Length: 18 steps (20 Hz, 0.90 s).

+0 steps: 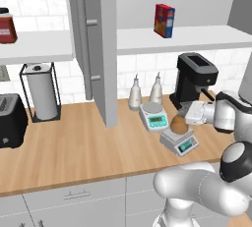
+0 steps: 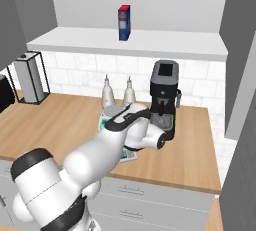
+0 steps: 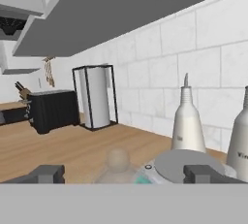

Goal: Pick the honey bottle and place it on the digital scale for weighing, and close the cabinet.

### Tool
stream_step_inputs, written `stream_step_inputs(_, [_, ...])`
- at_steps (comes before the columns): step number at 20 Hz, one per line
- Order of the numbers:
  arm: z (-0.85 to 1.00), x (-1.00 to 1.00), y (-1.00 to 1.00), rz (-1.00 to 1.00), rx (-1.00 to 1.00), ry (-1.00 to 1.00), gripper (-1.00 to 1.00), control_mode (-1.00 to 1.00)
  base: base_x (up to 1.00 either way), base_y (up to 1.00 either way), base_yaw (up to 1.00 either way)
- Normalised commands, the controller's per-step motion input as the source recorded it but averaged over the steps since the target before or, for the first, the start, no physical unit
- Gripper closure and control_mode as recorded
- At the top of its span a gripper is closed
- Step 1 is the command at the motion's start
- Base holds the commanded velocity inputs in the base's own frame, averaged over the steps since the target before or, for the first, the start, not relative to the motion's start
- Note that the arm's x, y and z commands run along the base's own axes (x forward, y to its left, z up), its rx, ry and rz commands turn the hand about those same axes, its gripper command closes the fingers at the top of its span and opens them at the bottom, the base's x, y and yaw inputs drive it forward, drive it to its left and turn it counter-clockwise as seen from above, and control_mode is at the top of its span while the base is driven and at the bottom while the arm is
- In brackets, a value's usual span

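End effector (image 1: 185,116) around honey bottle (image 1: 179,125)

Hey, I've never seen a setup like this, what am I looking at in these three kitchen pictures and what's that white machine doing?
It is a rendered kitchen with a white robot arm on a base that can drive. Two pictures come from cameras on that base, behind the arm to its left and right; the third looks along the hand.

On the wooden counter stand a paper towel holder, a toaster, two white bottles, a coffee machine, a white scale with a round plate and the digital scale.

The gripper is at the honey bottle, which sits on the digital scale; whether it grips the bottle is unclear. The cabinet above stands open, with a red-and-blue box on its shelf.
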Motion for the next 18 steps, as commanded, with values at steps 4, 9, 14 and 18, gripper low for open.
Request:
stream_step_inputs(4, [0.32,-0.31,-0.08,-0.03,0.0,-0.14,-1.0,-1.0,0.0,0.0,0.0])
stream_step_inputs(9, [0.35,-0.19,-0.03,0.0,0.0,-0.16,-1.0,-1.0,0.0,0.0,0.0])
stream_step_inputs(14, [0.51,-0.52,-0.29,-0.03,0.04,-0.44,-1.0,-1.0,0.0,0.0,0.0])
stream_step_inputs(18, [0.46,-0.41,-0.55,-0.13,0.16,-0.39,-1.0,-1.0,0.0,0.0,0.0])
